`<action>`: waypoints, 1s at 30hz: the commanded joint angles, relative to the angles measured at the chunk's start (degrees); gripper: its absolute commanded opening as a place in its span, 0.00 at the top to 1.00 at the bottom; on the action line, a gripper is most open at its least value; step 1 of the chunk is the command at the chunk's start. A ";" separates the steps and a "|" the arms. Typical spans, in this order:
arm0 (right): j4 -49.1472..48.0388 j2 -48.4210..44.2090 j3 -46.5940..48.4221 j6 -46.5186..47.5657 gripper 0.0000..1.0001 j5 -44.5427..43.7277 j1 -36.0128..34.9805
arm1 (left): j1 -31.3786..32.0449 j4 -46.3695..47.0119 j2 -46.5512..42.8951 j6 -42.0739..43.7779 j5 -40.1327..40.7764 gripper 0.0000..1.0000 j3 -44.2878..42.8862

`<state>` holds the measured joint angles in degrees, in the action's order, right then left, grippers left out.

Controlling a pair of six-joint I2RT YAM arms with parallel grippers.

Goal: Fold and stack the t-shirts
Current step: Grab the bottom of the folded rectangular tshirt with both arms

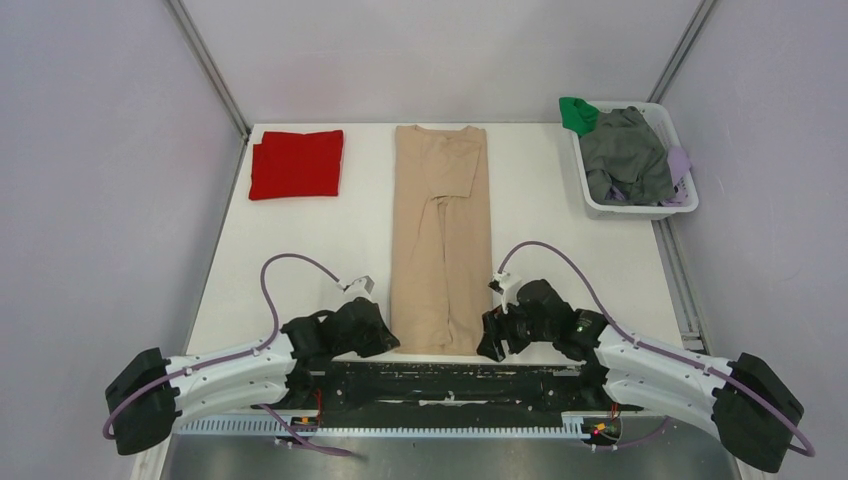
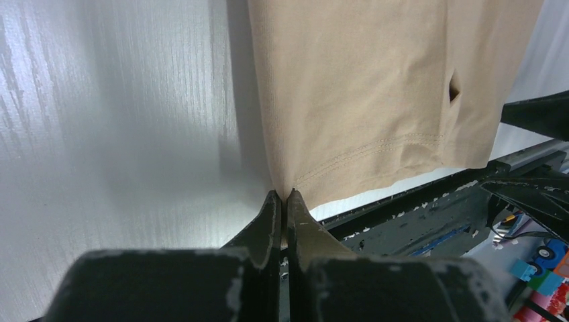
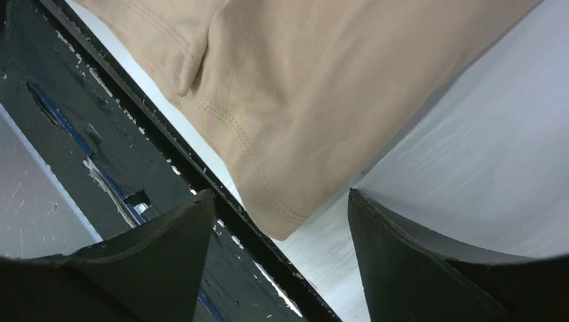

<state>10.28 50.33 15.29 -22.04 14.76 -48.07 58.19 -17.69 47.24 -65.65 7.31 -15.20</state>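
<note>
Left gripper [image 2: 284,196]: the jaws are closing fully together on the near left hem corner of the beige t-shirt [image 2: 362,87]; the cloth is running straight down into the fingertips, and the double-stitched hem is showing just above them.

Right gripper [image 3: 278,198]: the jaws are standing wide apart, straddling the near right hem corner of the same shirt; the corner is lying between the fingers [image 3: 402,248] without either one pressing it; nothing is being held on this side.

From the top view, the beige t-shirt [image 1: 440,230] is lying at the middle of the white table [image 1: 560,230] as a long narrow strip, sides folded in, neck at the far end and hem at the near edge; both grippers are sitting low at that hem, one at each corner.

The red t-shirt [image 1: 296,163] is lying folded into a rectangle at the far left of the table, well apart from the beige one.

A white basket [image 1: 640,210] is sitting at the far right, holding a grey garment [image 1: 625,155]; a green cloth [image 1: 577,113] is hanging over its far left corner.
</note>
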 commanded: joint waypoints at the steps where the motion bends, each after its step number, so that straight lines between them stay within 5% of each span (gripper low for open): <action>1: 1.94 0.56 -1.12 -2.19 0.33 0.50 -1.82 | -0.33 1.17 -1.10 -3.58 -1.19 0.98 1.98; 7: -0.42 2.82 -1.85 -2.72 0.46 -1.11 -2.81 | -0.33 1.20 -1.96 -3.70 -1.35 0.98 2.36; 12: -1.51 2.89 -2.65 -3.31 0.81 -3.66 -3.16 | -0.30 -1.35 -3.07 -4.71 -1.66 0.98 2.49; 16: -1.03 1.97 -3.26 -4.03 1.00 -2.86 -3.69 | -0.33 -6.01 -5.64 -4.59 -2.56 0.98 1.61; 30: -6.88 -2.78 -1.97 -3.10 1.00 -6.47 -4.75 | -0.28 -2.98 -8.41 0.77 -0.60 0.98 -2.13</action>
<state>6.70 48.42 11.68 -26.11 12.62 -52.40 58.08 -22.63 38.17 -67.79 4.12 -13.41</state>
